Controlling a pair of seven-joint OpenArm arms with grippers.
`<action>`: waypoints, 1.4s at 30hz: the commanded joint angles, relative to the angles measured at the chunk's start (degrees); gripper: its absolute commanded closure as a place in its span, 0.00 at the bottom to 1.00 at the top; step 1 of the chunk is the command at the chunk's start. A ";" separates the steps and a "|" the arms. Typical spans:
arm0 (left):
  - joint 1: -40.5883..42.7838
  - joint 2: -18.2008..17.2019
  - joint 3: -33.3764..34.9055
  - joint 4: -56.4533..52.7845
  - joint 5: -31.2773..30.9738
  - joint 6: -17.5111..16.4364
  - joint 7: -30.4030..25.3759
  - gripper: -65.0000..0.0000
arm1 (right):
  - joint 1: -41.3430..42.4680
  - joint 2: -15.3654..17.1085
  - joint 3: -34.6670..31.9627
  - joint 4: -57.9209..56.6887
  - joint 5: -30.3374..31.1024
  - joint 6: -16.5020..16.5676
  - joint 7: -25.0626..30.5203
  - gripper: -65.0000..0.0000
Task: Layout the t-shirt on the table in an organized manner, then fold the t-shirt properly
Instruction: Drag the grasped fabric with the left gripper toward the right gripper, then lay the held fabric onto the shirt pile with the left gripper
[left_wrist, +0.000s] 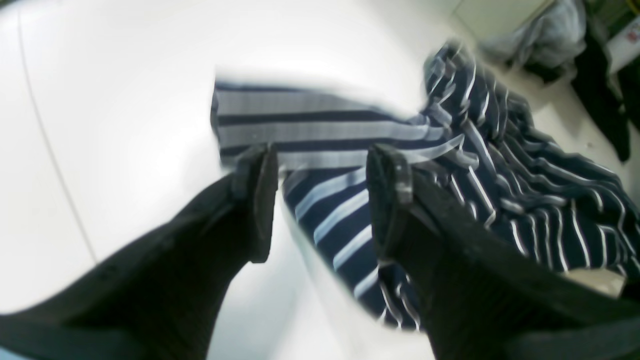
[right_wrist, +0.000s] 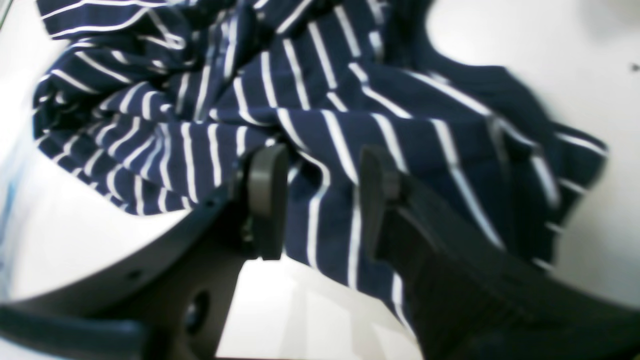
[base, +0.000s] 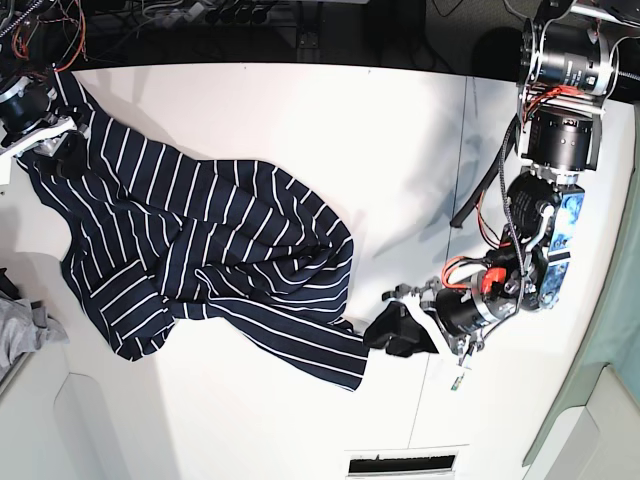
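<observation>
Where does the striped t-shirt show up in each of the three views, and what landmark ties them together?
Left wrist: the t-shirt fills centre and right, past the open left end effector.
Right wrist: it covers the upper and middle frame beyond the open right end effector.
Base: it is spread over the left half of the table.
Shared landmark: the shirt's white stripes on the white tabletop.

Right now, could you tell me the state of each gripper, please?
Left gripper: open, jaws apart over the t-shirt's edge, holding nothing.
Right gripper: open, jaws apart above the striped fabric, holding nothing.
</observation>
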 joint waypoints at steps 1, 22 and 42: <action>-0.92 -0.26 -0.48 -0.22 -1.44 -0.20 -1.60 0.52 | 0.15 0.59 0.24 0.87 0.94 0.44 1.29 0.65; -0.07 9.38 -0.50 -7.21 2.93 6.43 -4.13 1.00 | 0.13 0.63 -5.46 0.87 -0.72 0.46 1.27 0.65; 6.56 10.25 29.31 24.06 10.69 5.53 8.09 0.94 | 0.17 0.72 -5.51 0.87 -2.12 0.44 2.23 0.65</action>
